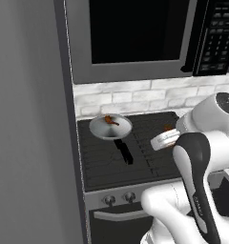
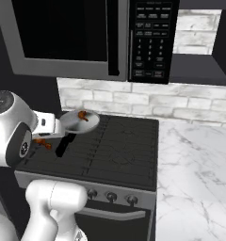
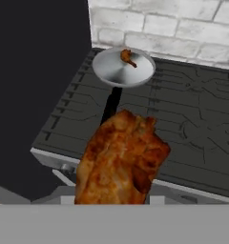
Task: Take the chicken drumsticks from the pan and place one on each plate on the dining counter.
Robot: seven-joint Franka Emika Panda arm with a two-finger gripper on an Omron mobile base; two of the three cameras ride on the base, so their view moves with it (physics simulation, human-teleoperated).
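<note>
Right up against the hand cam is a chicken drumstick (image 3: 121,159), clamped in the gripper (image 1: 170,135) with the meaty end sticking out, so it's lifted clear of the stove (image 3: 183,128) and ready to carry. My guess is it's held up high so it won't snag the grates on the way out. Behind it, the pan (image 3: 123,67) sits at the back left of the cooktop with the second drumstick (image 3: 128,58) lying inside near the far rim, handle (image 3: 111,102) pointing toward the robot. I'd say next up is driving this one to a plate.
</note>
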